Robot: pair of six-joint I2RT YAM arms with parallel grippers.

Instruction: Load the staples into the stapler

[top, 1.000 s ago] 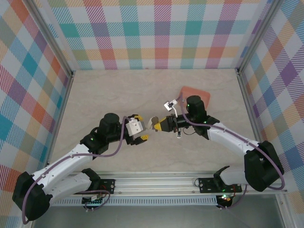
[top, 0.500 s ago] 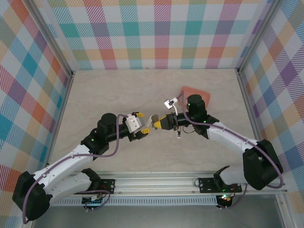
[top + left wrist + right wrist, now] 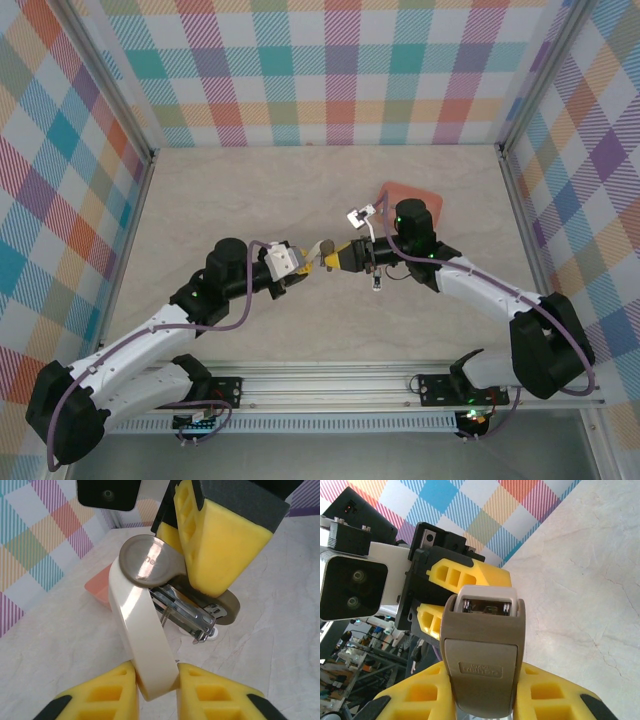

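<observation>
The stapler (image 3: pixel 322 252) hangs above the middle of the table, held between both grippers. My left gripper (image 3: pixel 156 680) is shut on the tip of its cream top cover (image 3: pixel 142 630), which is swung open away from the metal magazine (image 3: pixel 185 612). My right gripper (image 3: pixel 482 690) is shut on the taupe base (image 3: pixel 482 645). In the top view the left gripper (image 3: pixel 303 262) meets the stapler from the left and the right gripper (image 3: pixel 338 258) from the right. The staples are hidden.
A salmon-orange tray (image 3: pixel 400 190) lies on the table behind the right arm, partly covered by it; the same tray (image 3: pixel 99 587) shows beyond the stapler. Checked walls close off the back and both sides.
The left gripper's open fingers have closed on the cream cover. The right gripper has kept its hold on the base.
</observation>
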